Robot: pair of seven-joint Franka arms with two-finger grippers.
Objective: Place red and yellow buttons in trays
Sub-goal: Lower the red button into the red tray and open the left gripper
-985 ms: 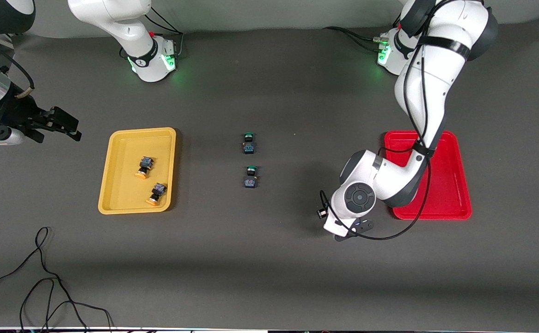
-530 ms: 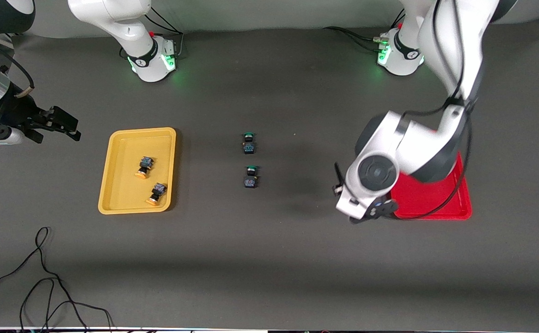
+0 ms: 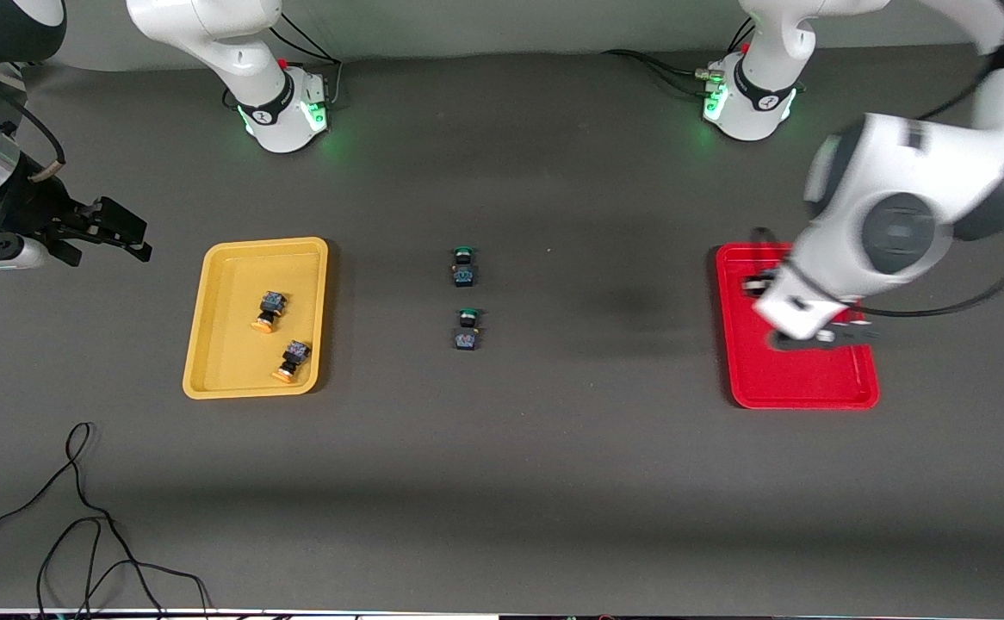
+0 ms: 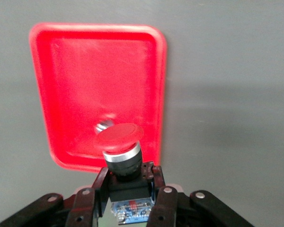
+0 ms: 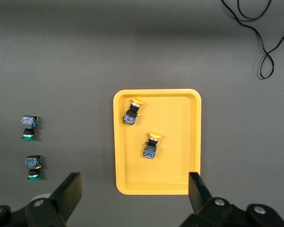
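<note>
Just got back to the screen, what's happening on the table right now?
The left gripper is shut on a red-capped button and hangs over the red tray. The other red button already lies in the red tray. Both yellow-capped buttons already lie in the yellow tray. The right gripper waits open, up over the table at the right arm's end, past the yellow tray. Two green-capped buttons sit mid-table, untouched.

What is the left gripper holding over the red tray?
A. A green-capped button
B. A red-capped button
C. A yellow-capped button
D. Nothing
B: the left wrist view shows the left gripper shut on a red-capped button, with the red tray below it.
</note>
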